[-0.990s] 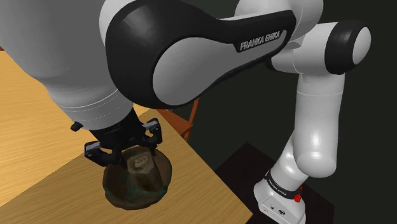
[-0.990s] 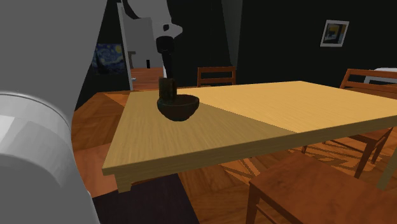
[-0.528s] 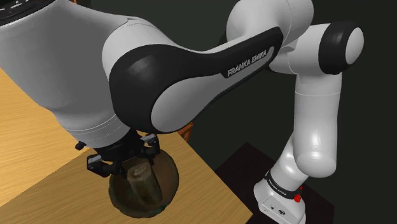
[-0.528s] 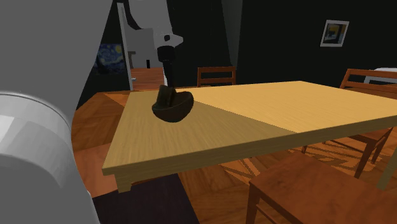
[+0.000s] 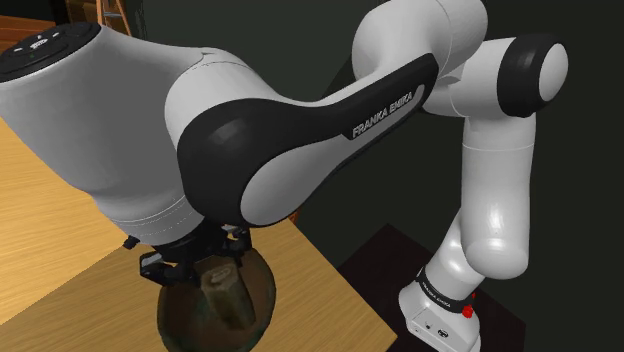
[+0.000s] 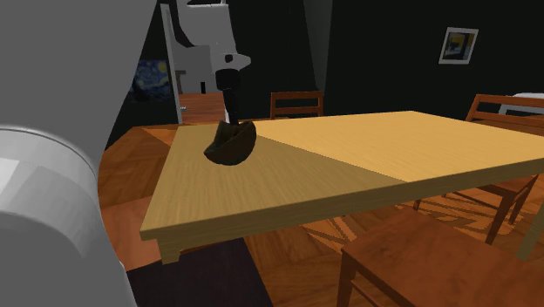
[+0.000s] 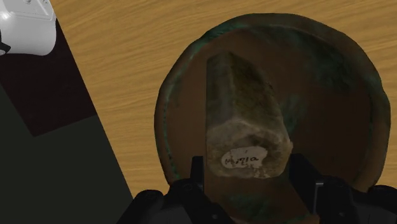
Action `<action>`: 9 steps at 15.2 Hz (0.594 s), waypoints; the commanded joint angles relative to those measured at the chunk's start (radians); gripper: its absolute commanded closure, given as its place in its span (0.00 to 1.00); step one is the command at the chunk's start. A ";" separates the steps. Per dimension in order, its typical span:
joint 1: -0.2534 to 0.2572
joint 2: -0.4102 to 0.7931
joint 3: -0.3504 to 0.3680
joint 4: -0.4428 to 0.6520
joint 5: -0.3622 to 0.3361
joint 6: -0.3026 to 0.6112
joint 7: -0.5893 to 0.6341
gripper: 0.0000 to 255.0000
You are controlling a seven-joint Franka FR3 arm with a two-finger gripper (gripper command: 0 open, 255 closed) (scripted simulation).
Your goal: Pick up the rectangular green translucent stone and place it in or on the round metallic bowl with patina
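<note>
Gripper (image 7: pixel 248 167) clasps the dull grey-tan stone (image 7: pixel 245 108) by its near end, its long axis pointing down into the patinated bowl (image 7: pixel 340 89) directly beneath.

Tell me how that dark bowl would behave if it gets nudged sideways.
It probably rocks or tips easily: the bowl has a rounded underside and sits tilted on the table. It looks rigid, so it would likely slide rather than bend. The stone inside, clasped by the gripper, could lever it.

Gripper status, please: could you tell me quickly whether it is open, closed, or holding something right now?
Gripper: jaws closed on the grey-tan stone, which stands inside the dark bowl.
</note>
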 commanded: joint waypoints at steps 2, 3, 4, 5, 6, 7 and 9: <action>0.000 0.000 0.000 0.000 0.000 0.000 0.000 1.00; 0.000 0.000 0.000 0.000 0.000 0.000 0.000 0.00; 0.000 0.000 0.000 0.000 0.000 0.000 0.000 0.00; 0.000 0.000 0.000 0.000 0.000 0.000 0.000 0.00; 0.000 0.000 0.000 0.000 0.000 0.000 0.000 0.00; 0.000 0.000 0.000 0.000 0.000 0.000 0.000 0.00; 0.016 0.005 0.000 0.040 0.000 -0.034 -0.002 0.00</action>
